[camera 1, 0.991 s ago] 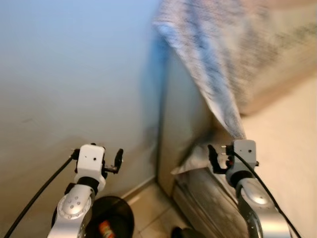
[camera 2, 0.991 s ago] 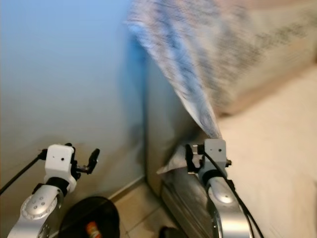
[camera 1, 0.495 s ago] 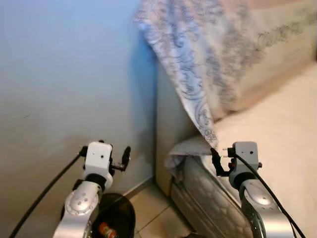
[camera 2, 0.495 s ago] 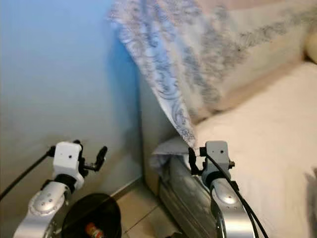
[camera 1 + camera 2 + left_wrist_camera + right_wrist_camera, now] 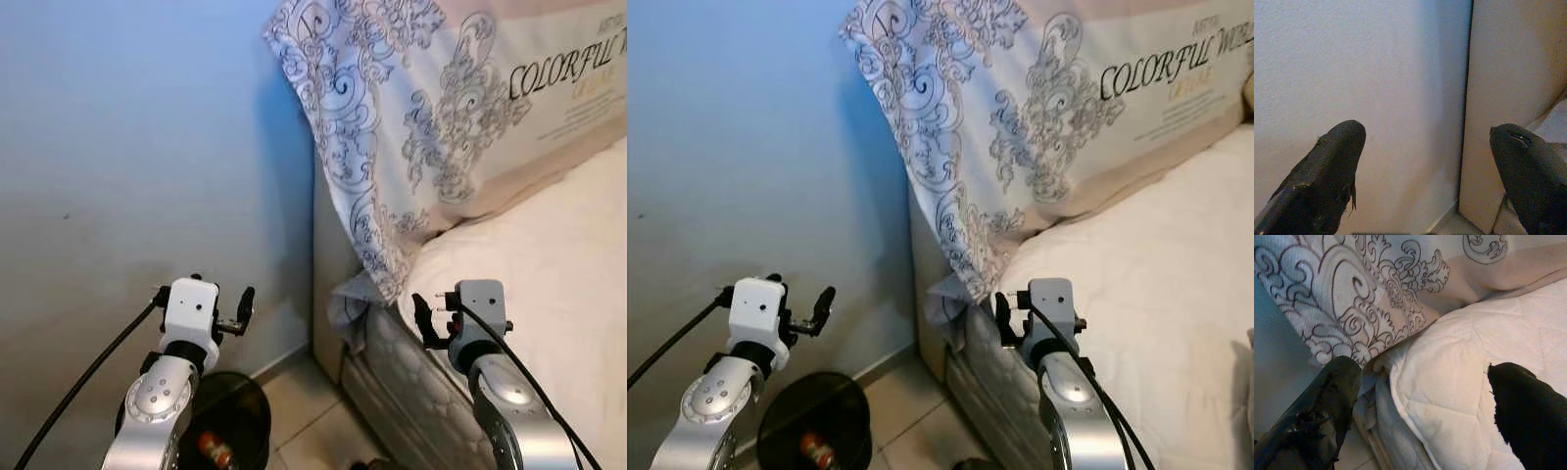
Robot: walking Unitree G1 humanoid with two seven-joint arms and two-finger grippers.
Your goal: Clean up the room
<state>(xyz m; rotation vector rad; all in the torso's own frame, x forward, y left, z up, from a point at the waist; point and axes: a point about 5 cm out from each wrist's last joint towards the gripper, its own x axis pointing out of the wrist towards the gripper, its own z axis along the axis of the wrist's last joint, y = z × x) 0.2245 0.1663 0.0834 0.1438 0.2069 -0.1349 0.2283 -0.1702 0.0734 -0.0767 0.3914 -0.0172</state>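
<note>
At the very bottom of the head view, between the robot's arms, a round black waste bin (image 5: 227,431) stands on the tiled floor (image 5: 313,411), with a small red and orange item (image 5: 212,447) lying inside it. Above the bin, the left gripper (image 5: 242,309) is raised in front of a pale blue wall (image 5: 147,147); its wrist camera shows its two black fingers (image 5: 1327,171) spread wide with nothing between them, aimed at the wall and the beige bed frame (image 5: 1508,98).

The right gripper (image 5: 423,323) is raised at about the same height, at the corner of a white quilted mattress (image 5: 549,245). Its fingers (image 5: 1317,406) are also spread wide and hold nothing, pointing at the mattress corner where a bit of crumpled pale cloth (image 5: 349,300) hangs just beside the frame.

Farther back, a large pillow (image 5: 431,108) with grey scroll patterns and the printed word "COLORFUL" leans on the head of the bed, its lower corner drooping over the mattress edge.

The robot appears to be looking for the next thing to tidy, having just let go of the pillow's corner. A likely next move is to turn away from the loose cloth and the sagging pillow, with the right gripper still open and empty.
</note>
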